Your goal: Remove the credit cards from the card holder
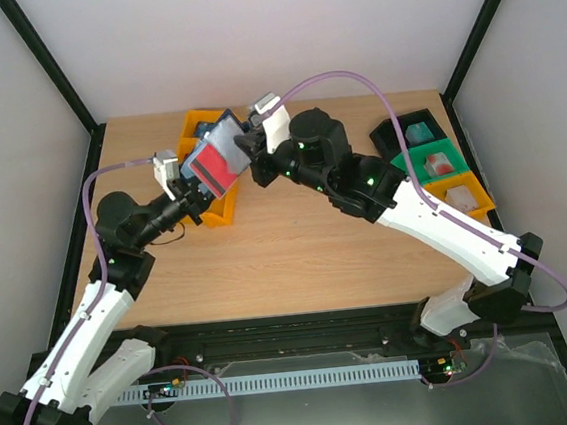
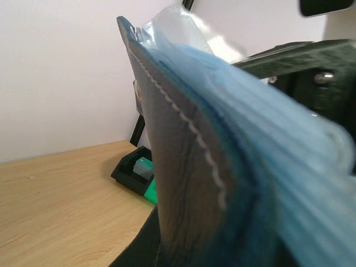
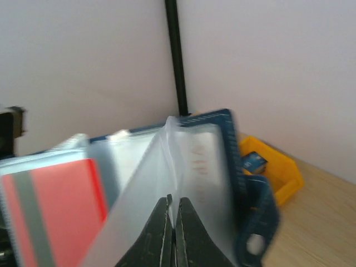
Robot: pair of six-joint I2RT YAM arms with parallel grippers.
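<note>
Card holder (image 1: 216, 159) up off the table above the yellow bin (image 1: 195, 121), left gripper (image 1: 193, 189) clamped on it; right gripper (image 3: 171, 203) fingers pressed together, apparently on a clear sleeve (image 3: 192, 167); better to pinch the red card (image 3: 58, 206) and draw it straight out of its pocket.

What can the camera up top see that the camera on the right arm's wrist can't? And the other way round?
Only the top view: both whole arms, the left gripper holding the dark navy folding card holder off the table, and a row of small black, green and orange plastic bins at the far right. Only the right wrist view: the right gripper shut, right up against the holder's clear plastic sleeves. Both: the holder, the flat red plastic card inside it and the yellow plastic bin.
</note>
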